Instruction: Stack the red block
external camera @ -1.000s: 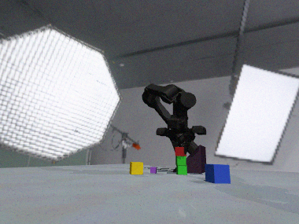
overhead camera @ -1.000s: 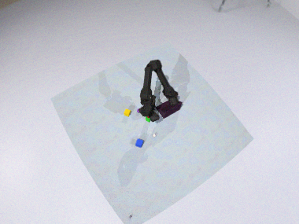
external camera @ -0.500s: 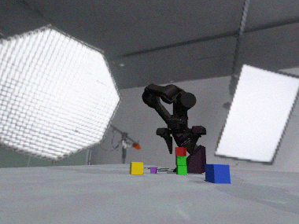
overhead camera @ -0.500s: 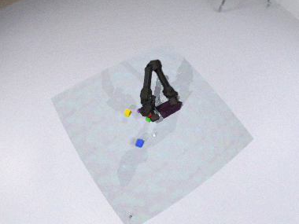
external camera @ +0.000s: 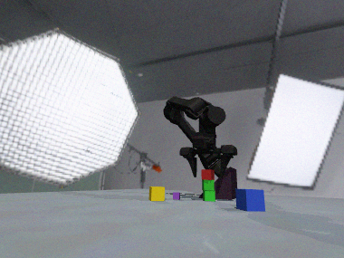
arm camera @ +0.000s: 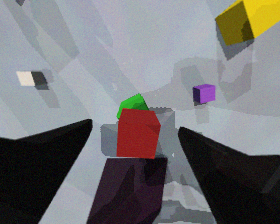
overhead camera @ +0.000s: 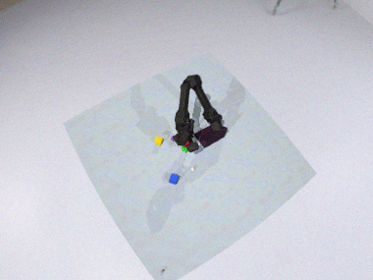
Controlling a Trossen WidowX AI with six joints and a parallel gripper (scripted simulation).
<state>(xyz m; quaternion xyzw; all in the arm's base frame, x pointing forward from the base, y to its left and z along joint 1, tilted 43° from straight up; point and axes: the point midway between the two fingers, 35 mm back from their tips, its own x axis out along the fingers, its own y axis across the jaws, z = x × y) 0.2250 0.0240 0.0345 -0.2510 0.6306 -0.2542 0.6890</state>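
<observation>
The red block (external camera: 207,175) (arm camera: 137,133) (overhead camera: 186,143) sits on top of the green tower (external camera: 208,191) (arm camera: 132,105) (overhead camera: 185,149), which stands upright as two green cubes in the exterior view. My gripper (external camera: 208,164) (arm camera: 136,127) is open, its two dark fingers spread wide to either side of the red block without touching it. In the wrist view the red block lies between the fingers with clear gaps on both sides, and only a corner of the green tower shows behind it.
A yellow cube (overhead camera: 158,140) (external camera: 157,194) (arm camera: 245,20), a small purple cube (external camera: 176,195) (arm camera: 204,93), a blue cube (overhead camera: 174,178) (external camera: 250,200) and a small white cube (overhead camera: 192,168) (arm camera: 25,78) lie around the tower. A dark purple box (overhead camera: 211,135) (external camera: 226,184) stands just behind it.
</observation>
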